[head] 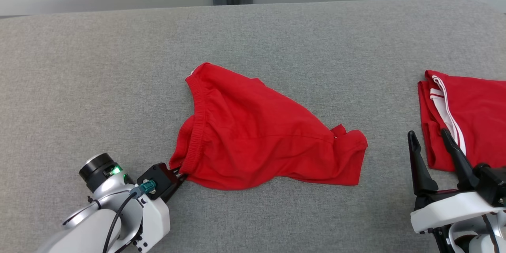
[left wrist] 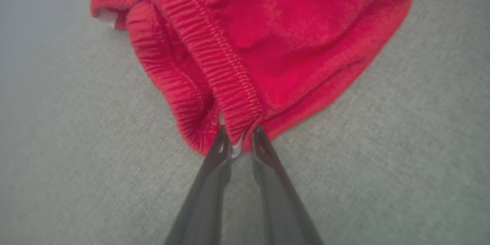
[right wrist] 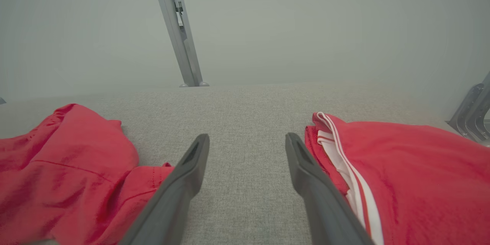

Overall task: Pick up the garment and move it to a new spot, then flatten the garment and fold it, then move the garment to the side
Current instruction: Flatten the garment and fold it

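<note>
No legible text, brand, number or sign on any surface. Pale tab (left wrist: 236, 150) at the waistband seam of the red garment (left wrist: 306, 26): possibly a label, too blurred to read.

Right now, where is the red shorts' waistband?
Head view, left of centre on the grey fabric surface: the waistband runs along the red shorts' left edge, its near end between the fingers of the left hand.
</note>
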